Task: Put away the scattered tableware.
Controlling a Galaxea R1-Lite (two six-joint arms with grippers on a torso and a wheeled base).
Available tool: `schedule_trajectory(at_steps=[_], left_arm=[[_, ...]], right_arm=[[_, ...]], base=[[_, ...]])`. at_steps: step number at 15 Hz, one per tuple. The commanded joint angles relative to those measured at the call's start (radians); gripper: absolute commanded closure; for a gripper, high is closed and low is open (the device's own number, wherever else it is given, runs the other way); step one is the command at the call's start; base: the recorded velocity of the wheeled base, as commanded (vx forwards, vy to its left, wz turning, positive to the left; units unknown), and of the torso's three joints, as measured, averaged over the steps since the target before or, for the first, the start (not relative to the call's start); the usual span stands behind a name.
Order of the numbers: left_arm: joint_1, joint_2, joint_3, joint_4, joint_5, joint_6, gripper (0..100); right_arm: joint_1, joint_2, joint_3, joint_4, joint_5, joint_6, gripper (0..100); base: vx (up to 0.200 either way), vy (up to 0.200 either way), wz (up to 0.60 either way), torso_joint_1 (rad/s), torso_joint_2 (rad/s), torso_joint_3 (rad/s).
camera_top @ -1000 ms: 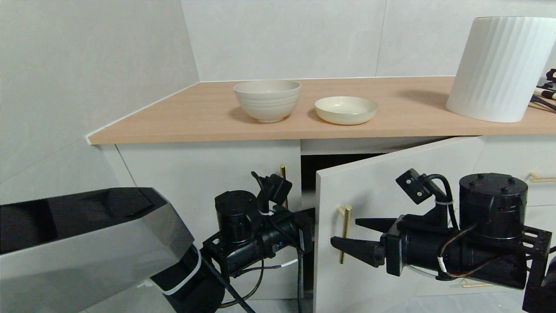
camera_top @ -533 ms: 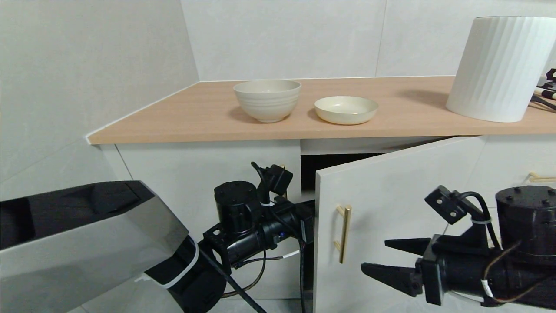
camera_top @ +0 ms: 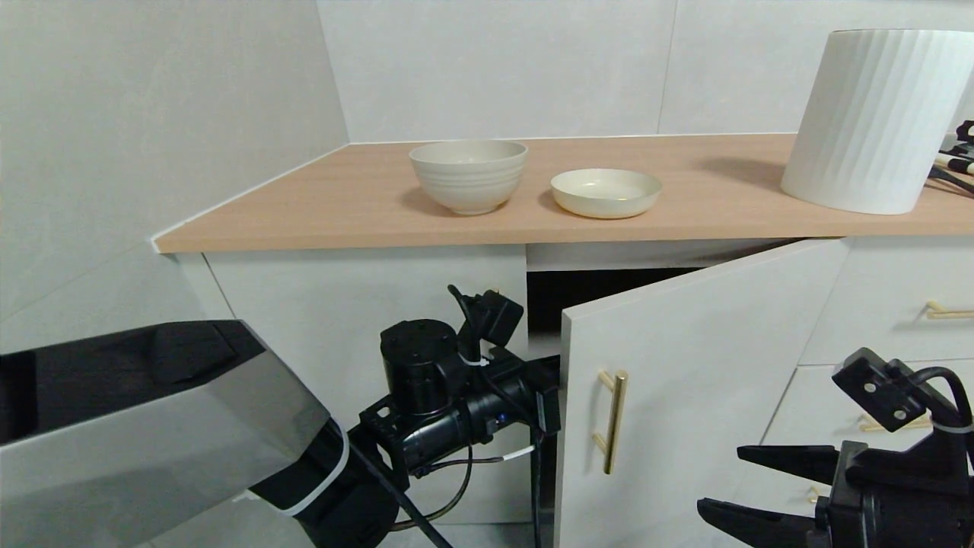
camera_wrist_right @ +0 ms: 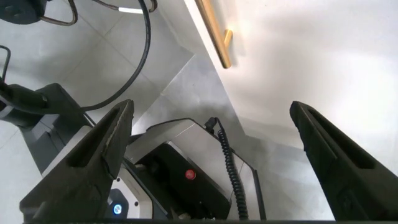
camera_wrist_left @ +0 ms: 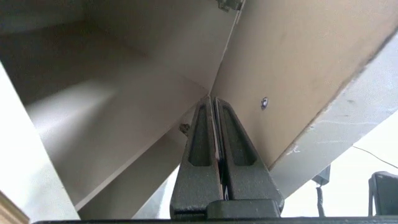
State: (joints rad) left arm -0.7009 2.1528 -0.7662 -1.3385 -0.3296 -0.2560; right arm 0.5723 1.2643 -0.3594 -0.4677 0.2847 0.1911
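Observation:
A ribbed cream bowl (camera_top: pixel 468 175) and a shallow cream dish (camera_top: pixel 606 192) stand side by side on the wooden countertop (camera_top: pixel 319 205). Below them a white cabinet door (camera_top: pixel 685 365) with a brass handle (camera_top: pixel 612 420) stands partly open. My left gripper (camera_wrist_left: pixel 213 106) is shut with nothing in it. Its tips lie in the gap behind the door's free edge, against the door's inner face (camera_wrist_left: pixel 298 68). My right gripper (camera_top: pixel 723 479) is open and empty, low at the right, in front of the door and clear of the handle (camera_wrist_right: pixel 214 31).
A tall white ribbed container (camera_top: pixel 875 114) stands on the counter at the right, with dark utensils (camera_top: pixel 955 164) behind it. Drawers with brass handles (camera_top: pixel 947 310) lie right of the door. The left cabinet door (camera_top: pixel 342 320) is closed. A wall bounds the left side.
My right gripper has drawn back down and to the right, away from the door handle. The door has swung slightly wider, with my left gripper shifting a little right behind its edge.

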Motion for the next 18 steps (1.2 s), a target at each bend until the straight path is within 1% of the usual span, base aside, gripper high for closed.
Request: schedule_trajectory(at_steps=[1, 6, 12, 14, 15, 16, 18], left_arm=[[-0.003, -0.001, 0.001, 0.001, 0.0, 0.0, 100], [-0.008, 0.002, -0.005, 0.004, 0.0, 0.0, 100], [-0.014, 0.012, -0.039, 0.027, 0.0, 0.0, 100], [-0.014, 0.033, -0.117, 0.085, 0.0, 0.0, 100], [-0.017, 0.035, -0.137, 0.116, 0.0, 0.0, 100], [-0.022, 0.036, -0.151, 0.139, -0.002, 0.0, 100], [-0.029, 0.044, -0.156, 0.139, -0.002, 0.0, 100]], right_arm=[[0.001, -0.003, 0.003, 0.0, 0.001, -0.001, 0], [0.008, -0.003, 0.008, 0.0, 0.001, -0.001, 0], [0.009, -0.005, 0.013, 0.0, 0.001, -0.013, 0], [0.009, -0.005, 0.014, 0.0, 0.001, -0.013, 0], [0.009, -0.005, 0.014, 0.0, 0.002, -0.013, 0], [0.009, -0.005, 0.014, 0.0, 0.002, -0.013, 0], [0.009, -0.005, 0.014, 0.0, 0.002, -0.013, 0]], base=[[-0.2, 0.0, 0.0, -0.002, 0.0, 0.002], [-0.2, 0.0, 0.0, 0.007, 0.0, 0.002], [0.0, 0.0, 0.0, 0.0, 0.0, 0.0], [0.0, 0.0, 0.0, 0.0, 0.0, 0.0], [0.0, 0.0, 0.0, 0.0, 0.0, 0.0], [-0.2, 0.0, 0.0, 0.002, 0.0, 0.002], [-0.2, 0.0, 0.0, 0.005, 0.01, -0.002]])
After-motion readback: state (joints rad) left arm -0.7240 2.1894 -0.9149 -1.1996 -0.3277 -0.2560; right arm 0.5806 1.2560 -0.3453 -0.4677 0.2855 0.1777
